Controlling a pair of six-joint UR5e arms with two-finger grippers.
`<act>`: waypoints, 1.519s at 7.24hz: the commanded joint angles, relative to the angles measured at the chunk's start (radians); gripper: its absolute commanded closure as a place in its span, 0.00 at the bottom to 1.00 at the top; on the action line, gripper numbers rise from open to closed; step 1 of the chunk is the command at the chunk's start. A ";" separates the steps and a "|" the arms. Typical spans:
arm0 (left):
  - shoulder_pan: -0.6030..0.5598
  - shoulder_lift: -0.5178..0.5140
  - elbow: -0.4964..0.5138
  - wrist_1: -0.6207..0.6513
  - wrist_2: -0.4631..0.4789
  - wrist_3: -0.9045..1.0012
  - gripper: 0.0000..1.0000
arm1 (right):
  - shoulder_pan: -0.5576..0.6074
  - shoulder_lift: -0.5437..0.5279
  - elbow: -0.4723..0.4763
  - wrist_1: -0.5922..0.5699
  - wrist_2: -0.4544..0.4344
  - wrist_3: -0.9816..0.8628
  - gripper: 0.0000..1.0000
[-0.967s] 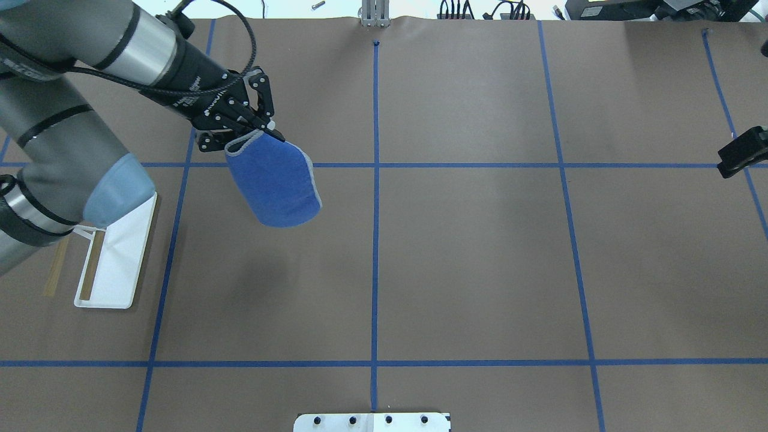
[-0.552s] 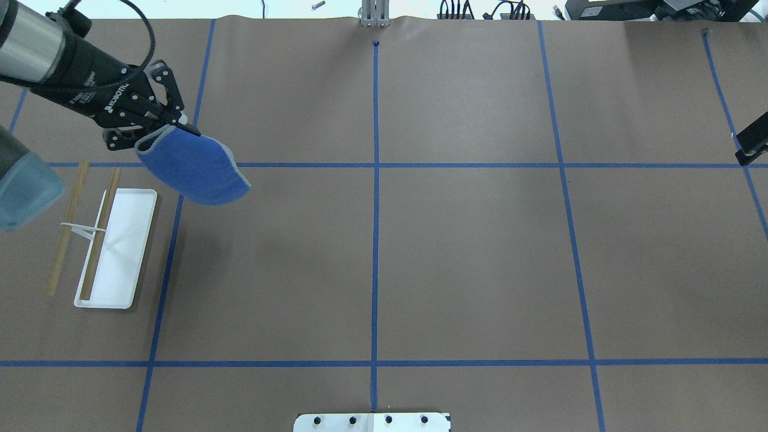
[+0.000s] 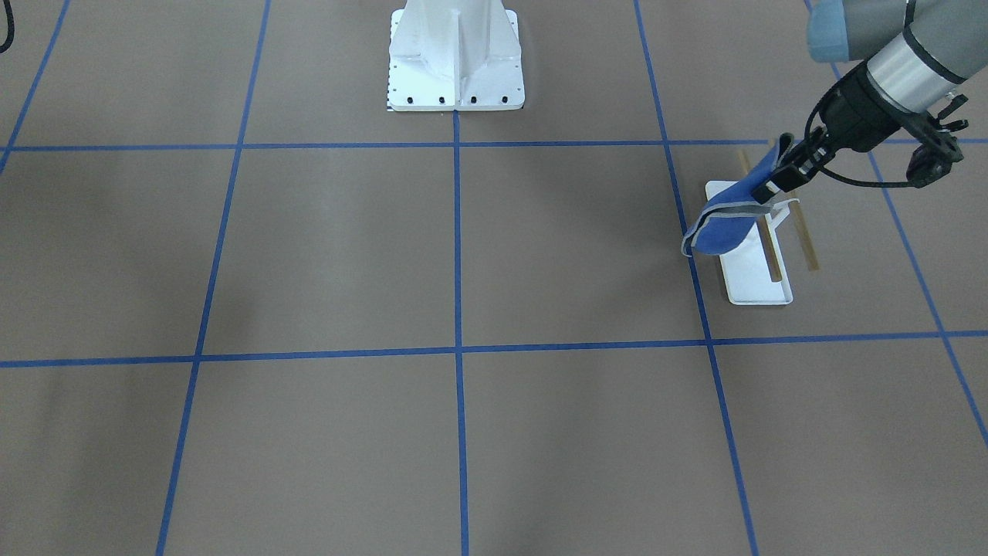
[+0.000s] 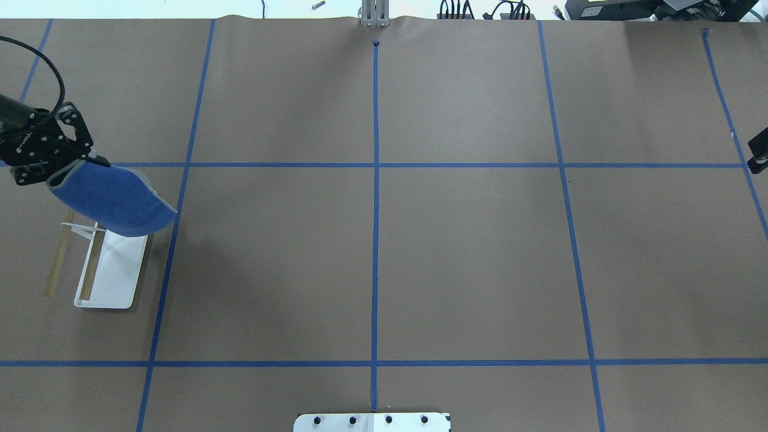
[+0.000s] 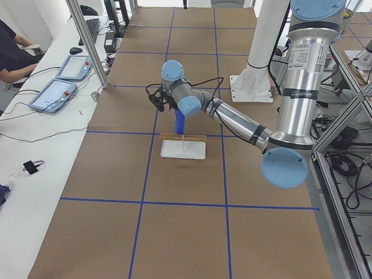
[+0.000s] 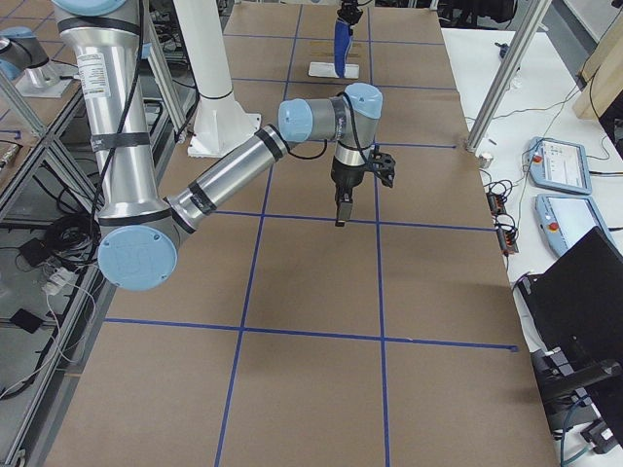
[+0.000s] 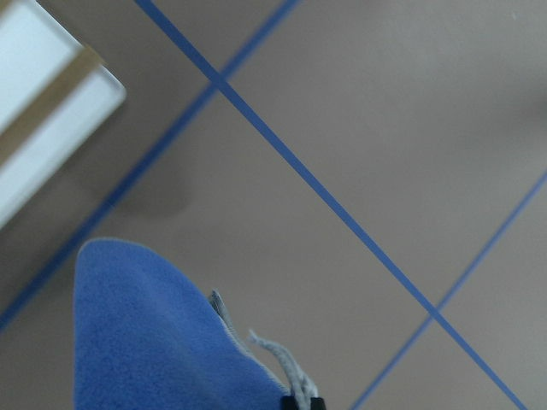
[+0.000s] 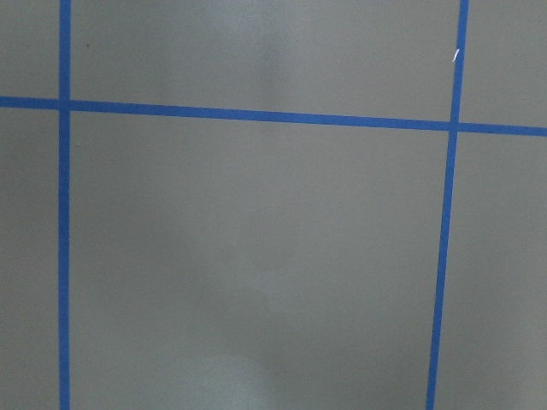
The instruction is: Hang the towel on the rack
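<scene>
My left gripper (image 4: 53,170) is shut on the top edge of the royal-blue towel (image 4: 114,201), which hangs in the air over the far end of the rack. The rack has a white base (image 4: 117,273) and two tan dowels (image 4: 57,264), and stands at the table's left. In the front-facing view the towel (image 3: 724,225) hangs beside the dowels (image 3: 770,251), under the gripper (image 3: 778,184). The left wrist view shows the towel (image 7: 145,342) and a corner of the rack (image 7: 51,111). Only part of my right gripper (image 4: 757,149) shows at the right edge, held above the table; I cannot tell whether it is open.
The table is brown paper with a blue tape grid (image 4: 375,165). The white robot pedestal (image 3: 455,58) stands at the middle of the near edge. Tablets and cables (image 5: 58,87) lie on a side bench beyond the far edge.
My left gripper has carried the towel leftward, from near the table's left-middle to above the rack. The right gripper has drawn further toward the right edge.
</scene>
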 commanded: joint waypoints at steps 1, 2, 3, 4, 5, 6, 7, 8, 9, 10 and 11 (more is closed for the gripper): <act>-0.038 0.148 -0.004 -0.003 0.073 0.139 1.00 | 0.034 -0.002 -0.013 0.000 0.028 -0.008 0.00; -0.069 0.184 -0.005 -0.004 0.074 0.182 1.00 | 0.038 0.000 -0.024 0.001 0.074 -0.010 0.00; -0.070 0.207 -0.006 -0.006 0.074 0.213 1.00 | 0.055 0.000 -0.024 0.001 0.099 -0.008 0.00; -0.076 0.250 -0.009 -0.006 0.075 0.274 1.00 | 0.071 0.000 -0.025 0.001 0.122 -0.008 0.00; -0.075 0.255 0.000 -0.006 0.081 0.283 1.00 | 0.072 0.000 -0.031 0.001 0.127 -0.008 0.00; -0.067 0.249 0.023 -0.006 0.122 0.283 1.00 | 0.075 0.000 -0.031 0.001 0.128 -0.008 0.00; -0.066 0.244 0.034 -0.006 0.123 0.284 1.00 | 0.077 0.000 -0.031 0.001 0.131 -0.008 0.00; -0.064 0.229 0.057 -0.006 0.124 0.286 1.00 | 0.084 0.000 -0.034 0.001 0.145 -0.008 0.00; -0.064 0.204 0.086 -0.007 0.124 0.301 0.26 | 0.086 0.001 -0.037 0.001 0.153 -0.008 0.00; -0.064 0.202 0.088 -0.006 0.132 0.322 0.02 | 0.091 0.001 -0.038 0.001 0.156 -0.008 0.00; -0.063 0.192 0.101 -0.006 0.132 0.338 0.01 | 0.097 0.003 -0.038 0.001 0.156 -0.007 0.00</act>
